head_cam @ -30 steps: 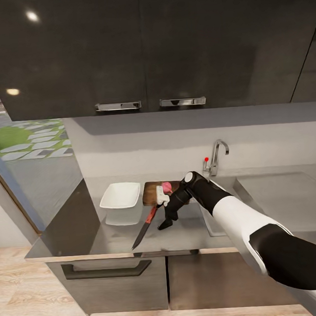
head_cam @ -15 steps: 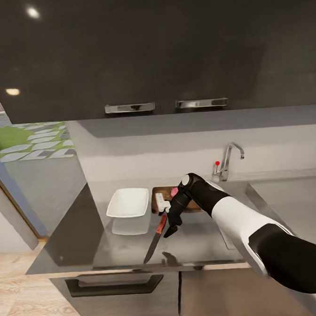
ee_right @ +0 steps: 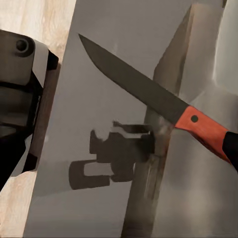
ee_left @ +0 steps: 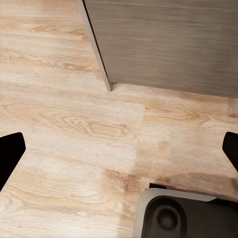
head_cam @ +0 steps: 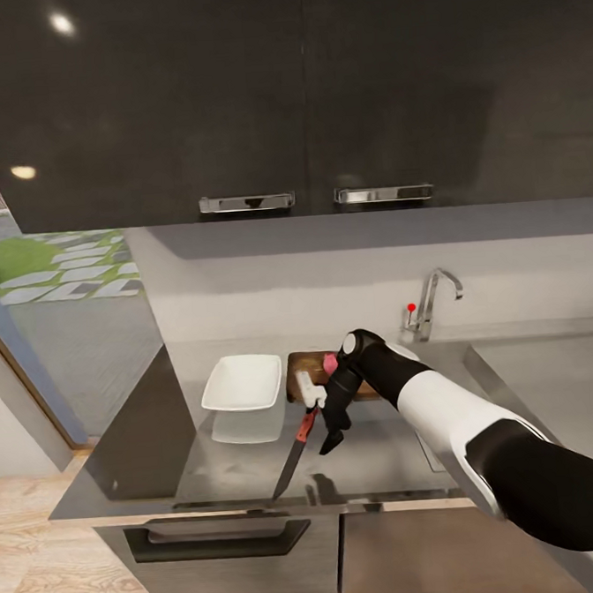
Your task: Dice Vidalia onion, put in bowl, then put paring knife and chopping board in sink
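The paring knife (head_cam: 294,451) lies on the grey countertop (head_cam: 220,461), its red-brown handle (ee_right: 203,130) toward the board and its dark blade (ee_right: 131,82) pointing at the front edge. My right gripper (head_cam: 321,417) hangs open right over the handle end, which reaches one fingertip (ee_right: 230,148). Behind it lies the brown chopping board (head_cam: 303,365) with the pinkish onion (head_cam: 330,362) on it, both partly hidden by the wrist. To the board's left stands the white bowl (head_cam: 242,382). My left gripper (ee_left: 119,148) is open over the wooden floor.
The sink (head_cam: 478,363) with its chrome faucet (head_cam: 434,300) and red knob (head_cam: 410,307) lies to the right, its basin mostly behind my right arm. Dark wall cabinets (head_cam: 282,94) hang overhead. A cabinet side (ee_left: 163,44) and the robot's base (ee_left: 183,215) show in the left wrist view.
The whole picture has shifted, so the camera moved. My right gripper stays beside the knife handle, slightly lower. The onion still shows behind the wrist.
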Robot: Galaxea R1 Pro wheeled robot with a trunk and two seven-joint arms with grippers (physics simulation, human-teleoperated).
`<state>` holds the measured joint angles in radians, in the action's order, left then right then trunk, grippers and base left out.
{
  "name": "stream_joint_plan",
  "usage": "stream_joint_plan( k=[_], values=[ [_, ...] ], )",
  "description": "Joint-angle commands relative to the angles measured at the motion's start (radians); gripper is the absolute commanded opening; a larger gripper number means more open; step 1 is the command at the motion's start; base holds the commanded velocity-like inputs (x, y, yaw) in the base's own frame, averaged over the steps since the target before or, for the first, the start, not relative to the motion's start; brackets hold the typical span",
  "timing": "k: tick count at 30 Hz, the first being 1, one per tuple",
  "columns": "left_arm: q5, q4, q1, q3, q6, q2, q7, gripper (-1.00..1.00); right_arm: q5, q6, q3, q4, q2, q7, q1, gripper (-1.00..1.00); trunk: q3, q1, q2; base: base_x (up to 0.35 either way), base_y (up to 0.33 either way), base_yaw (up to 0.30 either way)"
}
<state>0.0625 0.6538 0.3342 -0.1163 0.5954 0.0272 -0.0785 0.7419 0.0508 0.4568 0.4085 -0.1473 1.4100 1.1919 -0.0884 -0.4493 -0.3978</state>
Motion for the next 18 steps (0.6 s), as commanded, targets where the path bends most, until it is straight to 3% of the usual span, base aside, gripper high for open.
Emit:
stream_joint_plan(
  k=[1,5,8,13,18],
  values=[
    [0.006,0.001,0.000,0.003,0.001,0.000,-0.001,1.00,0.004,-0.009,0.001,-0.009,0.000,0.004,0.001,1.00,-0.002,-0.001,-0.002,0.000,0.000,0.000],
    [0.006,0.001,0.000,0.003,0.001,0.000,-0.001,1.00,0.028,-0.031,0.001,-0.028,0.002,0.004,0.001,1.00,-0.002,-0.001,-0.002,0.000,0.000,0.000],
    [0.006,0.001,0.000,0.003,0.001,0.000,-0.001,1.00,0.085,-0.034,0.000,-0.031,0.002,0.031,0.001,1.00,-0.002,-0.001,-0.002,0.000,0.000,0.000],
    [0.005,0.001,0.000,0.003,0.001,0.000,-0.001,1.00,0.134,-0.035,0.000,-0.031,-0.001,0.055,0.001,1.00,-0.002,-0.001,-0.002,0.005,0.001,0.000],
    [0.006,0.001,0.000,0.003,0.000,0.000,-0.001,1.00,0.142,-0.036,0.000,-0.031,-0.003,0.057,0.001,1.00,-0.002,-0.001,-0.002,0.151,0.103,0.000]
  ],
)
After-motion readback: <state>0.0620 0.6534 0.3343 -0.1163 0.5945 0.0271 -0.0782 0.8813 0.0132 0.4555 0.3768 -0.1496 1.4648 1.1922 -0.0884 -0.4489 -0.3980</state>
